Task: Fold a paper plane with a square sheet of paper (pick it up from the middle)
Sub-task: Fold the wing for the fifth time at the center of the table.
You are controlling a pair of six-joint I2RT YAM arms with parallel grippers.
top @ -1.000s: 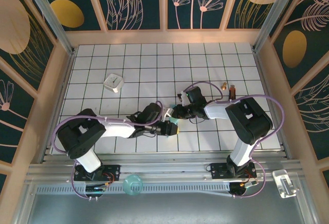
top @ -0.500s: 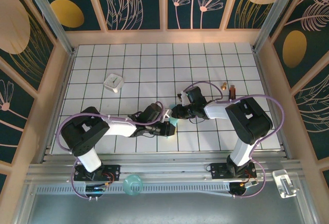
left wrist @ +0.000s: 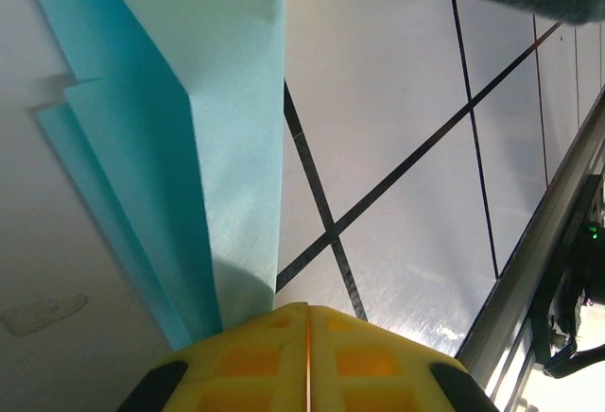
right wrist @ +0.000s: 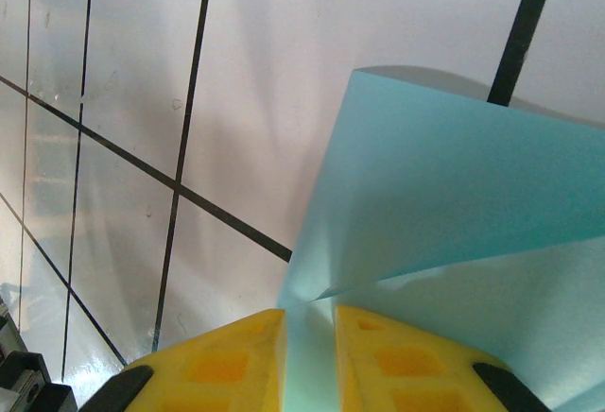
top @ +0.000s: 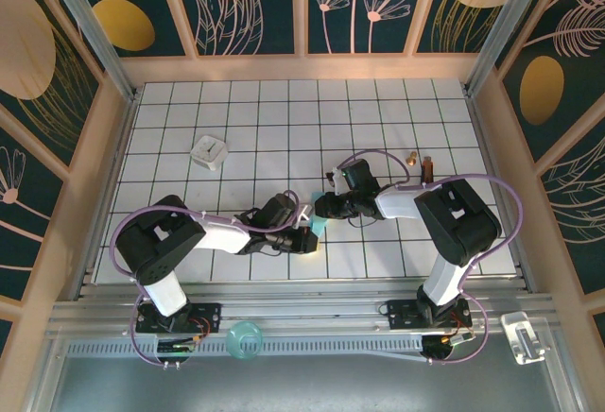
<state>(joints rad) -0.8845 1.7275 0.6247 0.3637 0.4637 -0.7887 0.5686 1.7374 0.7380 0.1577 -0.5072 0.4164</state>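
Table (top: 236, 110): white grid-tiled top inside a walled enclosure. Left arm (top: 189, 237): reaching inward from its base toward the middle of the near tiles. Right arm (top: 454, 223): bent inward from the opposite side, wrist close to the left one. Paper (top: 319, 228): light blue, folded into layers, sitting between the two wrists near the table's middle front; seen from the left wrist (left wrist: 189, 128) as overlapping flaps narrowing toward the pads, from the right wrist (right wrist: 454, 214) as a broad creased sheet lifting off the tiles. Left gripper (top: 307, 239): at the paper's near edge; close up (left wrist: 307, 313), yellow pads pressed together with only a hairline seam between, the paper's narrow end meeting the left pad (left wrist: 236, 360); cannot tell whether any paper is caught in that seam. Right gripper (top: 324, 206): at the paper's far edge; close up (right wrist: 310, 322), yellow pads (right wrist: 227, 360) drawn nearly together with a strip of the paper showing through the slim gap, not pinched. White block (top: 209, 151): alone on the far left tiles, well apart from both arms. Two small brown items (top: 413, 158) (top: 427, 164): side by side beyond the right arm, too small to identify.
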